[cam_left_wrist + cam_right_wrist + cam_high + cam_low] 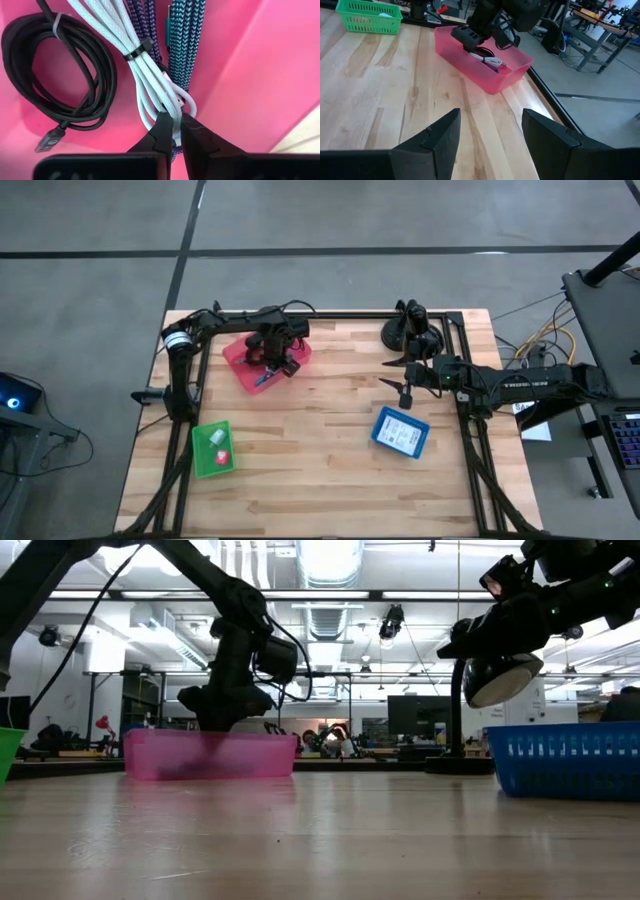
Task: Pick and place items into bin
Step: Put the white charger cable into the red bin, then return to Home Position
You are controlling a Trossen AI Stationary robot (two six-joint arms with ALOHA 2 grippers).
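- The left gripper (172,131) is down inside the pink bin (240,365) at the far left of the counter (320,450), its fingers nipped shut on the looped end of a white cable bundle (150,75)
- Judged from that, the step in hand is letting go of this bundle in the pink bin; the bite is only on a few strands, so a slow, straight rise should keep the loop from slipping free or dragging its neighbours along
- The white bundle lies touching a purple braided cable (145,25) and a teal braided cable (185,45); watch that they do not snag
- Count in the pink bin: one black coiled cable (55,75), one white, one purple, one teal
- Bins: three, pink, green bin (213,448) and blue bin (400,431)
- The right gripper (490,137) hangs open above bare counter near the blue bin, waiting
- The green bin holds two small pieces
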